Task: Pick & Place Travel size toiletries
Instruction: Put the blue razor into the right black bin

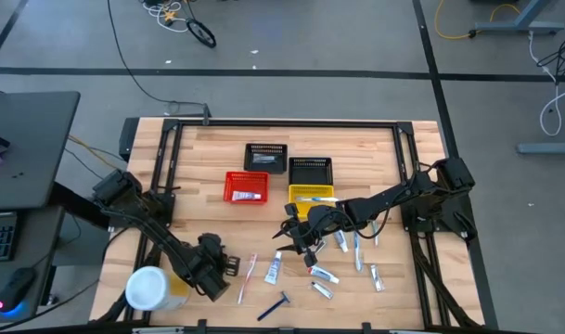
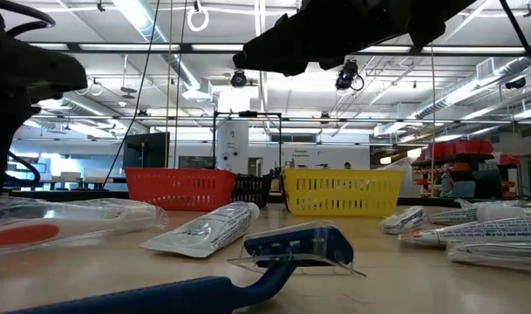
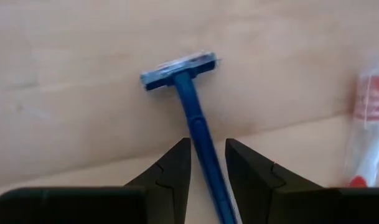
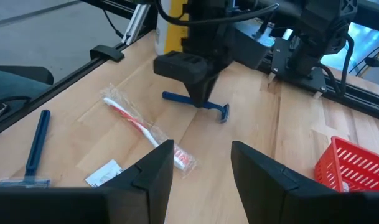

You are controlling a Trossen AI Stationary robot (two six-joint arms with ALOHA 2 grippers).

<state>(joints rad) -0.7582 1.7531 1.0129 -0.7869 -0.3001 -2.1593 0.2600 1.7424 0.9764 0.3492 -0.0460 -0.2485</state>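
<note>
Small white tubes (image 1: 324,274) and a white-blue toothbrush (image 1: 358,250) lie flat on the table's right half. A pink toothbrush (image 4: 145,130) lies between the arms. One dark blue razor (image 1: 275,305) lies by the near edge. A second razor (image 3: 192,106) lies flat under my left gripper (image 3: 208,149), which is open and points down, with a finger on either side of the razor's handle. My right gripper (image 4: 201,162) is open and empty. It hovers above the table near the yellow basket (image 1: 312,195).
A red basket (image 1: 247,186), two black baskets (image 1: 266,156) and the yellow one stand in the table's middle toward the far side. A large white-and-yellow canister (image 1: 147,288) stands at the near left corner. Black rails run along the table's edges.
</note>
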